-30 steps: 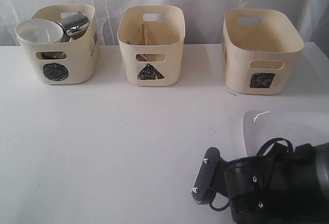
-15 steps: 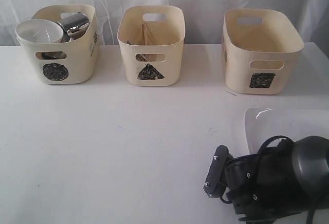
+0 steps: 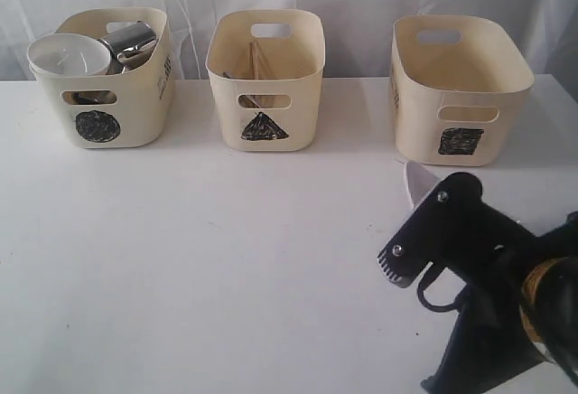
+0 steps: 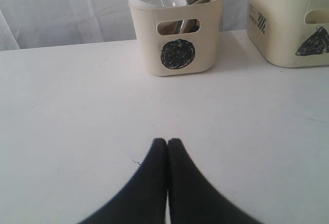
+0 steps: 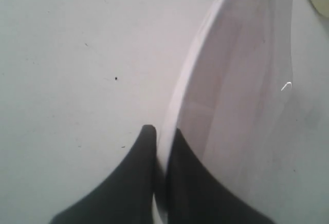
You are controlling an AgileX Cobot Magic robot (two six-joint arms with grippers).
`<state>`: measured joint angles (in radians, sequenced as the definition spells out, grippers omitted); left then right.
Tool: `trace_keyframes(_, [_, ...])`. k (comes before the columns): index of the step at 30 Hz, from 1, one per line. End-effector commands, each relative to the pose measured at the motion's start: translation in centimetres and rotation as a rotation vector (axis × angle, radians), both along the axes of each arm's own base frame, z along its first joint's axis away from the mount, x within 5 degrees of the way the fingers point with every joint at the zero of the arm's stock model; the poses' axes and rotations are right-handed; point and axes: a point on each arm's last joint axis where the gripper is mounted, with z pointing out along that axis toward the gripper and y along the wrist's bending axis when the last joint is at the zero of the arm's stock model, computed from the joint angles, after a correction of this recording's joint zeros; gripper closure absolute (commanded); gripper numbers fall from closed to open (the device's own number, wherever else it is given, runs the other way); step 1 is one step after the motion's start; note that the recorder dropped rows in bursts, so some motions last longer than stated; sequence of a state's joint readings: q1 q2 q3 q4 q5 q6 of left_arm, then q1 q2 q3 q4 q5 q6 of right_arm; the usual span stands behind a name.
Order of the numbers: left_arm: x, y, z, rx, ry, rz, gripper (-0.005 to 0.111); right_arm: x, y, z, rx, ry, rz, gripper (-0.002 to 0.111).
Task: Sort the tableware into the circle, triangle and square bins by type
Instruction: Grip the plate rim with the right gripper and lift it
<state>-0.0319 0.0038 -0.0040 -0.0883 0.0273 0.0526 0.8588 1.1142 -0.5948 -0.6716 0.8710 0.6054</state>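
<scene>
My right gripper (image 5: pixel 162 134) is shut on the rim of the large white plate (image 5: pixel 241 80), one finger on each side of the edge. In the exterior view the right arm (image 3: pixel 470 240) hides most of the plate (image 3: pixel 416 182); only a raised corner shows in front of the square bin (image 3: pixel 456 87). The circle bin (image 3: pixel 117 96) holds a white bowl (image 3: pixel 68 53) and a steel mug (image 3: pixel 134 42). Wooden chopsticks (image 3: pixel 256 58) stand in the triangle bin (image 3: pixel 265 87). My left gripper (image 4: pixel 167 141) is shut and empty above the bare table, facing the circle bin (image 4: pixel 177 34).
The three cream bins stand in a row along the back of the white table (image 3: pixel 208 258), before a white curtain. The triangle bin (image 4: pixel 288 23) sits beside the circle bin in the left wrist view.
My right gripper has closed on the plate's rim. The plate, flat on the table at the front right before, is now tilted up off it, and the arm has risen.
</scene>
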Motion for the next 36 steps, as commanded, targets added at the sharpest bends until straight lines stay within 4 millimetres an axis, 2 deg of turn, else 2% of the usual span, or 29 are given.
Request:
trace_keyframes(1, [0.0, 0.0, -0.1, -0.012, 0.0, -0.005, 0.105, -1.1, 0.5, 3.2, 0.102, -0.028, 0.084, 0.108])
trace_keyframes(5, [0.0, 0.0, -0.1, -0.012, 0.0, -0.005, 0.105, -1.5, 1.3, 8.1, 0.242, -0.159, 0.145, 0.108])
trace_keyframes(8, [0.0, 0.0, -0.1, -0.012, 0.0, -0.005, 0.105, -1.1, 1.0, 10.5, 0.25, -0.273, 0.155, 0.108])
trace_keyframes(16, [0.0, 0.0, -0.1, -0.012, 0.0, -0.005, 0.105, -0.3, -0.2, 15.3, 0.3, -0.565, 0.092, 0.108])
trace_keyframes(21, [0.0, 0.0, -0.1, -0.012, 0.0, -0.005, 0.105, 0.3, -0.7, 17.1, 0.333, -0.694, 0.062, 0.108])
trace_keyframes(26, [0.0, 0.0, -0.1, -0.012, 0.0, -0.005, 0.105, 1.9, -2.1, 17.6, 0.335, -0.751, -0.004, 0.108])
trace_keyframes(33, [0.0, 0.0, -0.1, -0.012, 0.0, -0.005, 0.105, 6.6, -2.7, 18.4, 0.344, -0.816, -0.015, 0.108])
trace_keyframes(36, [0.0, 0.0, -0.1, -0.012, 0.0, -0.005, 0.105, 10.2, -2.8, 18.2, 0.335, -0.817, -0.02, 0.108])
